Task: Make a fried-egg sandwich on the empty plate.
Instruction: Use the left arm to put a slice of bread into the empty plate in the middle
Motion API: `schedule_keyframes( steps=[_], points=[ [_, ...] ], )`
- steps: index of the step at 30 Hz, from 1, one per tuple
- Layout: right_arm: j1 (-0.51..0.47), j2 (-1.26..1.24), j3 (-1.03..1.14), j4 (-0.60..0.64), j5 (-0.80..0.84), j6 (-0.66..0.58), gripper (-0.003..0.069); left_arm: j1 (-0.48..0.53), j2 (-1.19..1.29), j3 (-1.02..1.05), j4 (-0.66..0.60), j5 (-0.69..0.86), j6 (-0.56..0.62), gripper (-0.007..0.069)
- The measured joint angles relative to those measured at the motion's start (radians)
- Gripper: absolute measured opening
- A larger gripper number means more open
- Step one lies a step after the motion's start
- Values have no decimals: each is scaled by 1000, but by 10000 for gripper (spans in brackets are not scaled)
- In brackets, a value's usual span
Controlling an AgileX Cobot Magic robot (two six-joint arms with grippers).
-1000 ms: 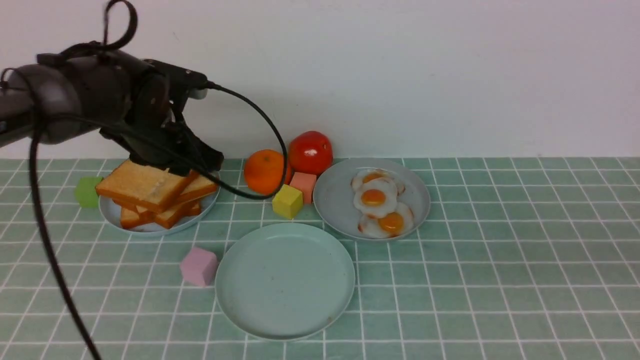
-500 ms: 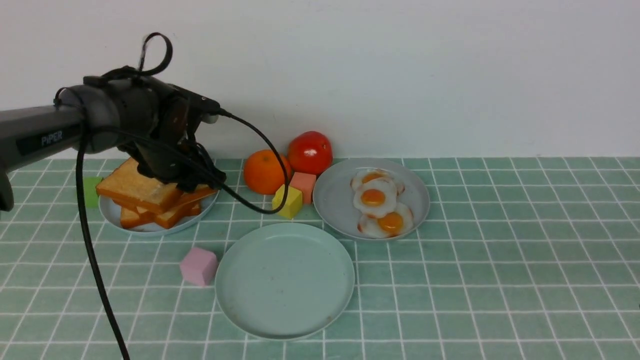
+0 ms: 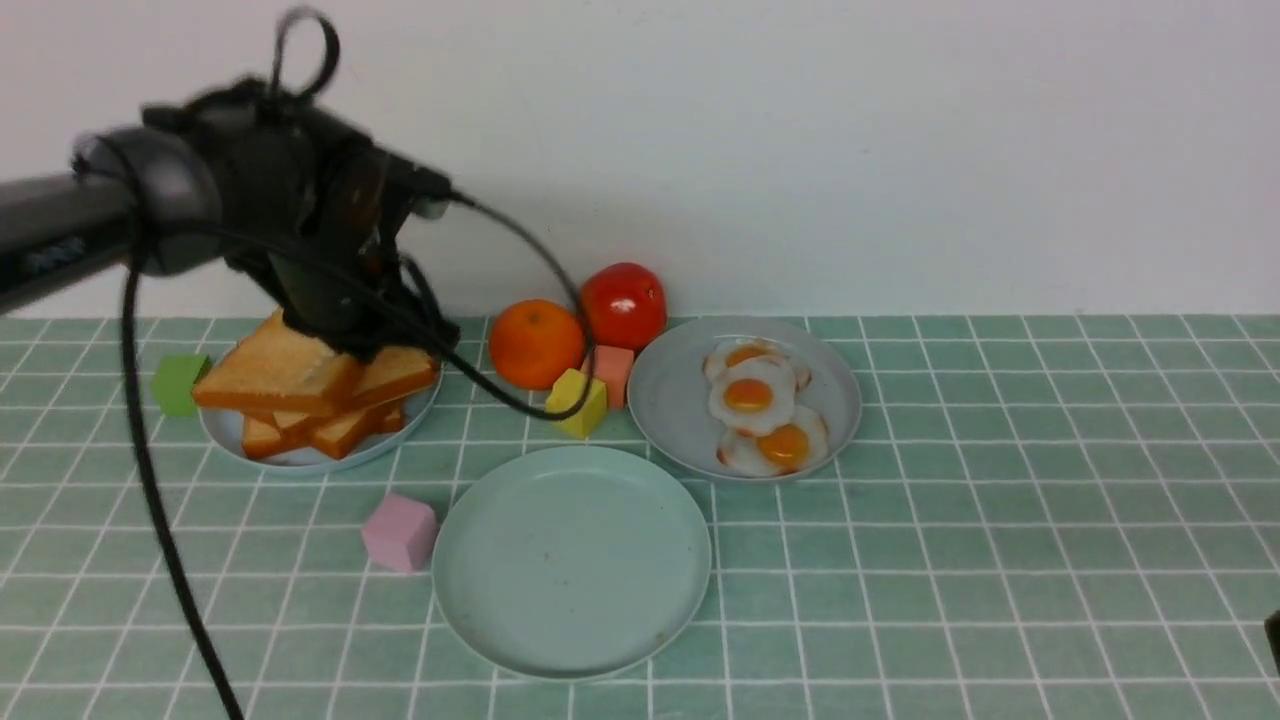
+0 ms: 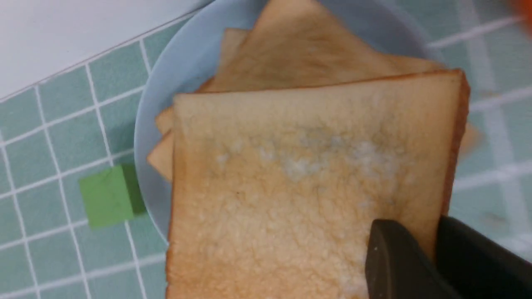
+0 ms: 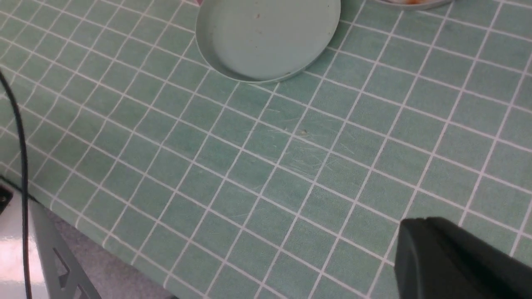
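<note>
My left gripper (image 3: 352, 338) is shut on one edge of the top toast slice (image 3: 272, 372) of the pile on the grey-blue plate (image 3: 300, 456) at the back left. In the left wrist view its dark fingers (image 4: 390, 253) pinch the slice (image 4: 291, 187) at its crust, above the other slices. The pale mint-green empty plate (image 3: 570, 560) lies bare at the front centre and also shows in the right wrist view (image 5: 266, 37). Three fried eggs (image 3: 752, 396) lie on another grey-blue plate (image 3: 660, 390). My right gripper (image 5: 412, 227) hangs shut and empty over bare tiles near the table's front.
An orange (image 3: 535, 343), a tomato (image 3: 622, 303), a yellow cube (image 3: 577, 403) and a salmon cube (image 3: 610, 368) stand between the two back plates. A pink cube (image 3: 399, 533) sits left of the empty plate, a green cube (image 3: 177, 383) left of the toast plate. A black cable (image 3: 160, 520) hangs from the left arm.
My left gripper has closed in on the pile and risen a little. The gripped end of the top slice has tilted up. The rest has not moved.
</note>
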Motion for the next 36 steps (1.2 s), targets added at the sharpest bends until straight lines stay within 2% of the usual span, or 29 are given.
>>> schedule_keyframes(
  steps=[4, 7, 8, 10, 13, 20, 28, 30, 32, 33, 35, 36],
  points=[
    [0, 0, 0, 0, 8, -20, 22, -139, -165, 120, -19, 1, -1, 89],
    [0, 0, 0, 0, 16, -27, 22, -292, -284, 281, -52, -19, -4, 87],
    [0, 0, 0, 0, 16, -27, 22, -300, -289, 290, -52, -22, -4, 87],
    [0, 0, 0, 0, 16, -27, 22, -387, -320, 403, -64, -69, -4, 87],
    [0, 0, 0, 0, 16, -27, 25, -431, -312, 462, -66, -136, -4, 87],
    [0, 0, 0, 5, 15, -27, 32, -436, -208, 480, -25, -323, -4, 87],
    [0, 0, 0, 28, 45, -27, 43, -436, -106, 480, 67, -347, -4, 89],
    [0, 0, 0, 28, 56, -27, 47, -436, -98, 480, 76, -340, -4, 117],
    [0, 0, 0, 27, 64, -18, 65, -436, -98, 480, 81, -340, -4, 193],
    [0, 0, 0, 27, 65, -14, 70, -436, -98, 480, 81, -340, -4, 193],
    [0, 0, 0, 27, 66, 2, 119, -436, -100, 477, 83, -339, -15, 295],
    [0, 0, 0, 27, 66, 3, 124, -436, -100, 477, 83, -339, -15, 302]
  ],
)
